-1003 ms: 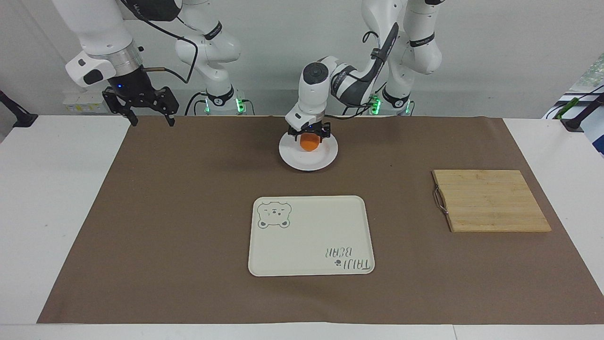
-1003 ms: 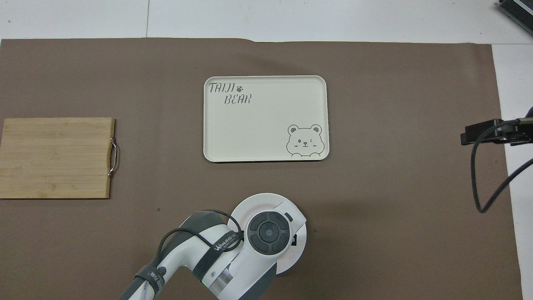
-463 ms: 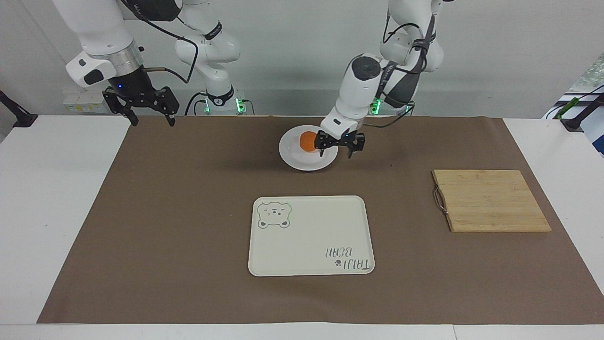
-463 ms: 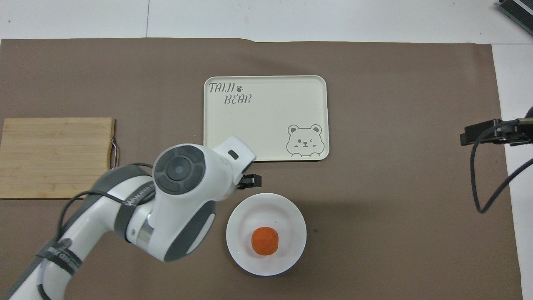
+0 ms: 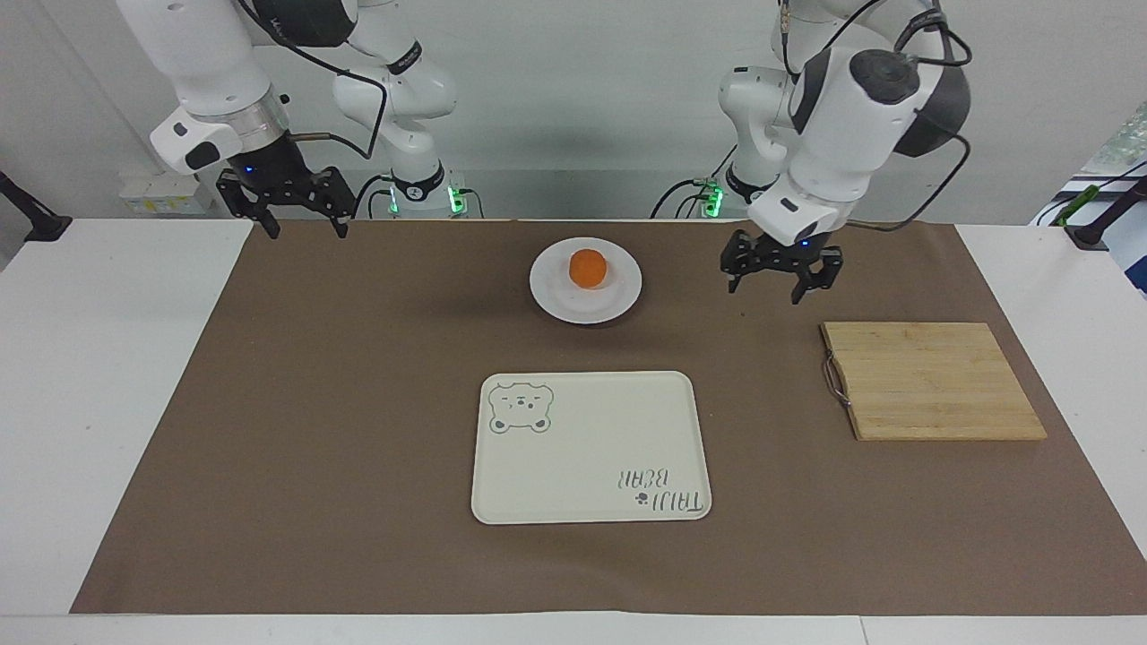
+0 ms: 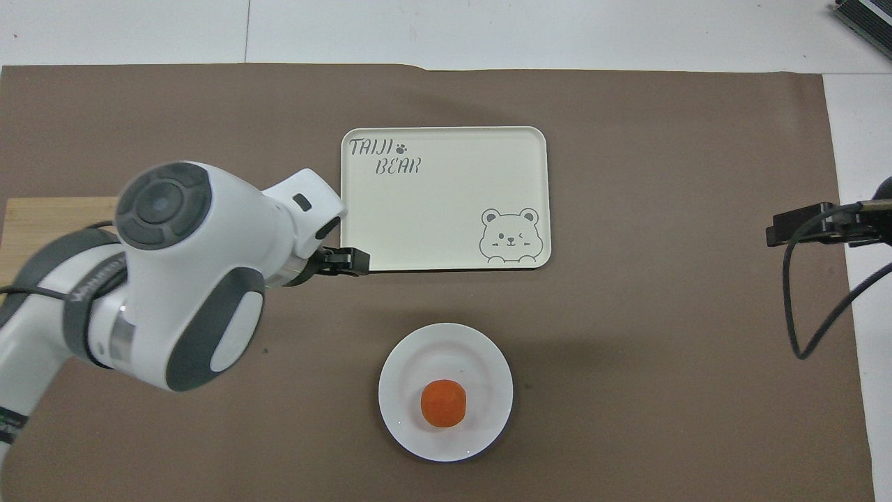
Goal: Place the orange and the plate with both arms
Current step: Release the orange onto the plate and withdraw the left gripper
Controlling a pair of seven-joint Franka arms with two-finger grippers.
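Fingers (image 5: pixel 738 269) on my left gripper (image 5: pixel 776 278) are spread empty over the mat between plate (image 5: pixel 618 300) and board, the right gripper (image 5: pixel 288 213) likewise parted; the orange (image 5: pixel 588 268) sits on the plate.

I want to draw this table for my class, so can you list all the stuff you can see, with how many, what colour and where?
orange: one, bright orange, on the plate
plate: one, white, on the brown mat, nearer to the robots than the tray
tray: one, cream with a bear drawing, middle of the mat
cutting board: one, light wood, toward the left arm's end
mat: one, brown, covering the table
left pincer: one, black, open, empty, raised over the mat between plate and cutting board
right pincer: one, black, open, empty, waiting over the mat's edge at the right arm's end
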